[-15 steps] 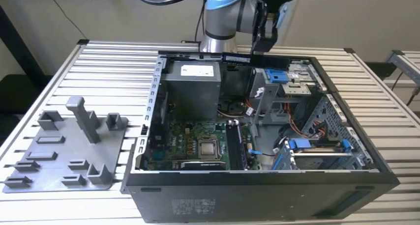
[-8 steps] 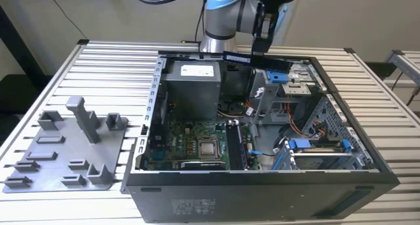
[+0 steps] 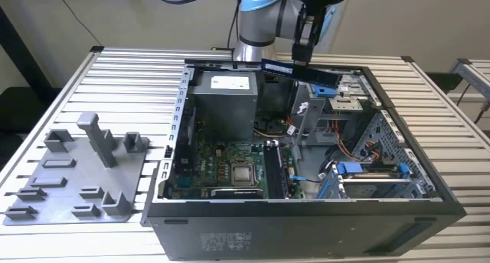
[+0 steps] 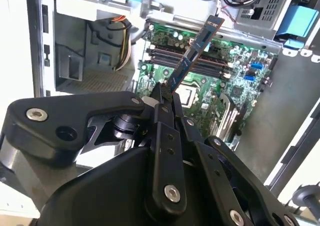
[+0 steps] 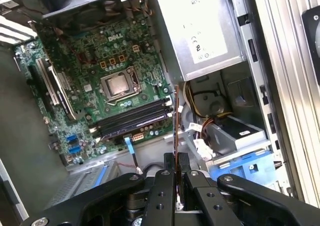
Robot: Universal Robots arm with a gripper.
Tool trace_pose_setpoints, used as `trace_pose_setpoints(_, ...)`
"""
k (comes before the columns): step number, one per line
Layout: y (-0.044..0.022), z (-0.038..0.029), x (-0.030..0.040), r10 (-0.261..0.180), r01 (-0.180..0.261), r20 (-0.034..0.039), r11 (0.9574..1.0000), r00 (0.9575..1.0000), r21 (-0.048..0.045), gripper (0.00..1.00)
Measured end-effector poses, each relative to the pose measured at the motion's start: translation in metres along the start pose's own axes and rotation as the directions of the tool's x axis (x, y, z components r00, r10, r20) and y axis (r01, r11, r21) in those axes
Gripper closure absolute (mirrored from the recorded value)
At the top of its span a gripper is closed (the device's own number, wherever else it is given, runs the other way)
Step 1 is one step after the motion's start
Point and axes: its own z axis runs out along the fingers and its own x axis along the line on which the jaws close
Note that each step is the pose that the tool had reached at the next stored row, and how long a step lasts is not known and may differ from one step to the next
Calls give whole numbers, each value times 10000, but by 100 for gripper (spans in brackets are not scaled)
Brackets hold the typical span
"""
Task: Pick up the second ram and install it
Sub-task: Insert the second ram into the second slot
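The gripper (image 5: 176, 173) has the second ram (image 5: 175, 121) pinched between its two black fingers (image 5: 162, 178). You're looking at the stick dead edge-on, so it's basically a thin brownish line poking out past the fingertips over the open case. Beyond it is the green motherboard (image 5: 75, 70) with the silver CPU (image 5: 120, 84), and the long black memory slots (image 5: 132, 120) run just beside that. Honestly can't tell if any slot already has a stick in it. The grey power supply (image 5: 200, 30) sits next to the board. There's a bundle of yellow and orange wires (image 5: 197, 105) near the stick, and a blue drive caddy (image 5: 245, 166) close to the fingers.
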Motion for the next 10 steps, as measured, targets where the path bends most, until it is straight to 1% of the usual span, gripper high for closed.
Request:
trace_pose_setpoints(5, -1, 4, 0, 320, -320, -8, 9995, 9995, 22, 86)
trace_pose_setpoints(10, -2, 8, 1, 681, -681, -15, 9977, 9977, 47, 86)
